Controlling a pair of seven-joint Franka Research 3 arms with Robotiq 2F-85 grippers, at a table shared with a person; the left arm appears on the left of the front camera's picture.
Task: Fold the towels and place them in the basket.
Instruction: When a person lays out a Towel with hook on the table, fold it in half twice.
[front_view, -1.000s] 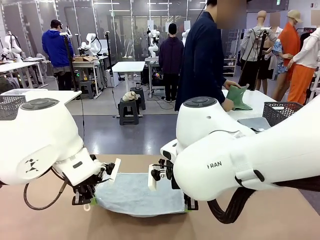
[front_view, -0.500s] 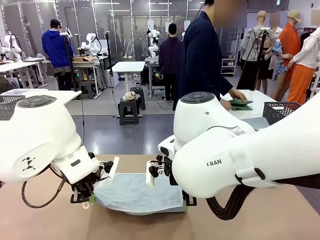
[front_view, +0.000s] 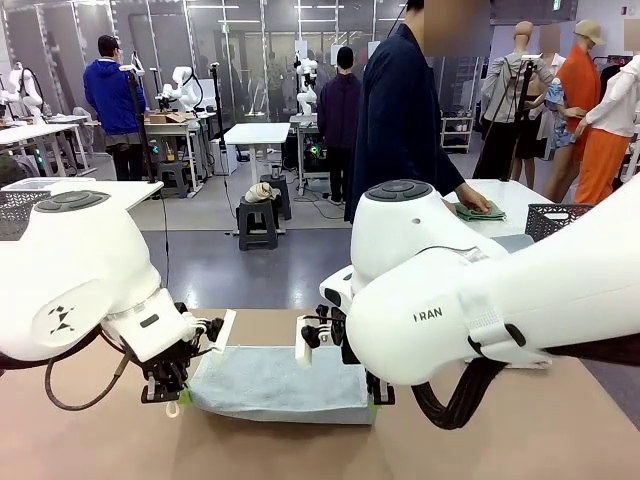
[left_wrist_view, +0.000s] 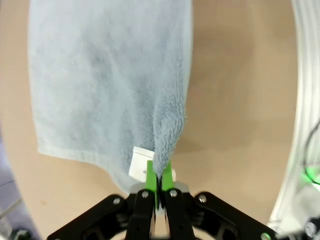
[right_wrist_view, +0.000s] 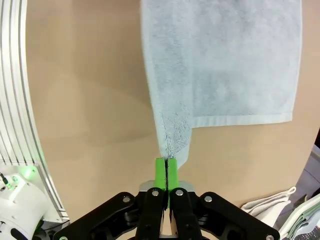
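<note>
Pinching the pale grey-blue towel (front_view: 280, 385) at its two near corners: left gripper (left_wrist_view: 159, 175) and right gripper (right_wrist_view: 165, 167) are each clamped on a bunched corner. Towel's near edge is held up over the tan table (front_view: 520, 450) between the arms.

The towel's near edge is raised off the table (front_view: 90, 440) between left pincer (left_wrist_view: 159, 172) and right pincer (right_wrist_view: 166, 167), apparently one corner in each.
</note>
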